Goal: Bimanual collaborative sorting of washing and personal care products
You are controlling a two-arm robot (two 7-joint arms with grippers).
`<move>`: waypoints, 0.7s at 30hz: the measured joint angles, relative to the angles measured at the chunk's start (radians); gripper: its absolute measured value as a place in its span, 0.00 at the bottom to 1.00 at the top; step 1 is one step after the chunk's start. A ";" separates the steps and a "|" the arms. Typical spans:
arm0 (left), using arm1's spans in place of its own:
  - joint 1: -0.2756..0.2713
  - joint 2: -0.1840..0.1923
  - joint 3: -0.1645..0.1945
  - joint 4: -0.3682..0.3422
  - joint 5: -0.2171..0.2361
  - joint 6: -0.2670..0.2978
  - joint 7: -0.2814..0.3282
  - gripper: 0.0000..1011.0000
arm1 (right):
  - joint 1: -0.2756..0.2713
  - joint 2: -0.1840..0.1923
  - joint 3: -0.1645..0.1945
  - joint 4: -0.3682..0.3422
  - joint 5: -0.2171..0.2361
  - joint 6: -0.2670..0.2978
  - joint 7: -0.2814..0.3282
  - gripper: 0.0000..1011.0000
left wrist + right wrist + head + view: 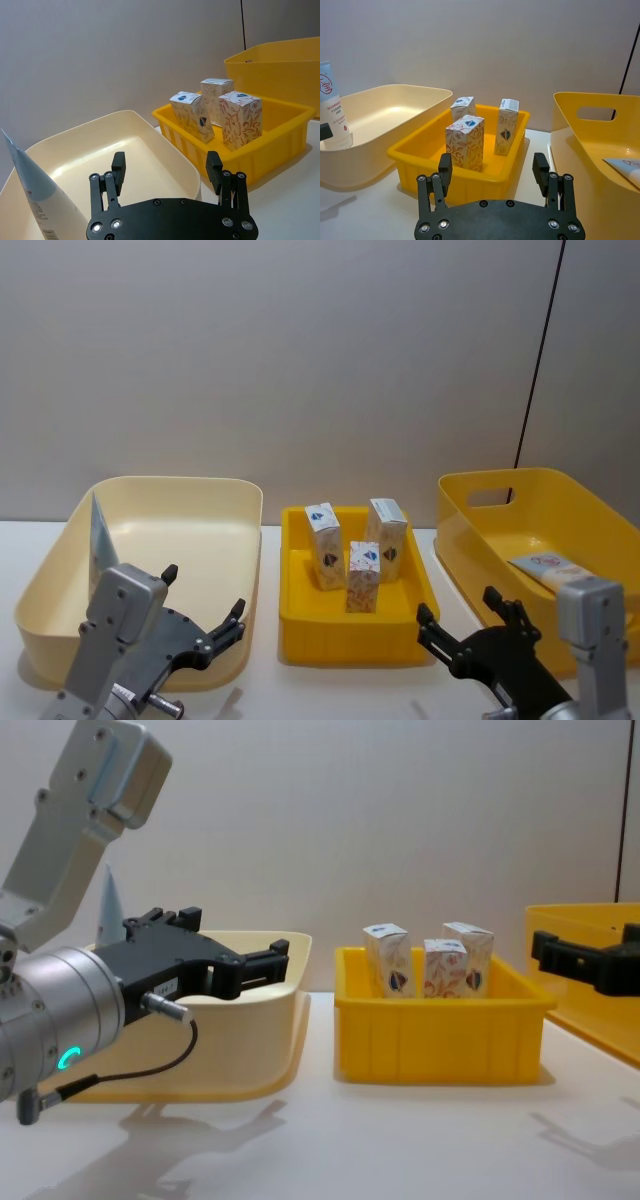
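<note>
Cardboard cartons, three upright and close-set in the small yellow tray at the centre of the table, pose the main risk. Jaws closing on one would probably tip or drag a neighbour, and a hard squeeze might crush the thin box.

The left gripper hovers at the near rim of the cream bin, jaws wide and empty. The right gripper hovers between tray and large yellow bin, jaws likewise wide and empty.

Cream bin: one squeeze tube propped against its left wall, liable to topple if nudged. Large yellow bin: a second tube lying flat.
</note>
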 joint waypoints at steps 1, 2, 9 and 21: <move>0.000 0.000 0.000 0.000 0.000 0.000 0.000 0.99 | 0.009 -0.003 -0.002 0.007 0.000 0.007 0.002 0.99; 0.000 0.000 0.000 0.000 0.000 0.000 0.000 0.99 | 0.014 -0.005 -0.003 0.011 0.000 0.009 0.004 0.99; 0.000 0.000 0.000 0.000 0.000 0.000 0.000 0.99 | 0.058 -0.022 -0.012 0.048 0.001 0.033 0.020 0.99; 0.000 0.000 0.000 0.000 0.000 0.000 0.000 0.99 | 0.149 -0.065 -0.036 0.138 0.002 0.066 0.047 0.99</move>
